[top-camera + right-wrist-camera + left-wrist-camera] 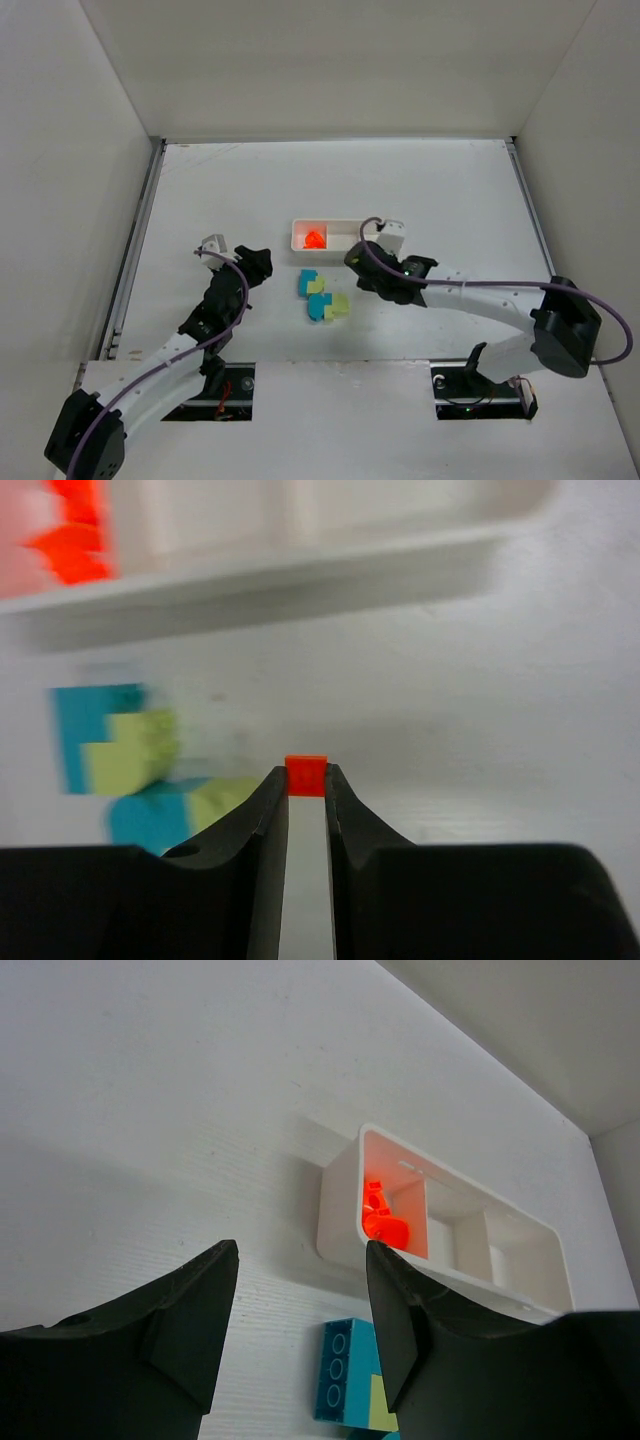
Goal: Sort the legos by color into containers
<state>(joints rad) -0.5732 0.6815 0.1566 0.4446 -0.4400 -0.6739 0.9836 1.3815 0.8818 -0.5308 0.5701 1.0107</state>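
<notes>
Step in hand: right gripper [306,798] grasping an orange-red block [306,776]; left gripper [300,1300] released, empty. Next move calls for carrying it toward 11 o'clock, into the tray [300,575] compartment holding the red pile [75,540].

1. You have two arms, the left arm [150,368] and the right arm [480,295]: white link shells, black joint housings.
2. You'll see a purple cable [630,338] looped along each.
3. Jaws: matte black, wedge-shaped, tapering.
4. Small white box [392,236] at the wrist.
</notes>
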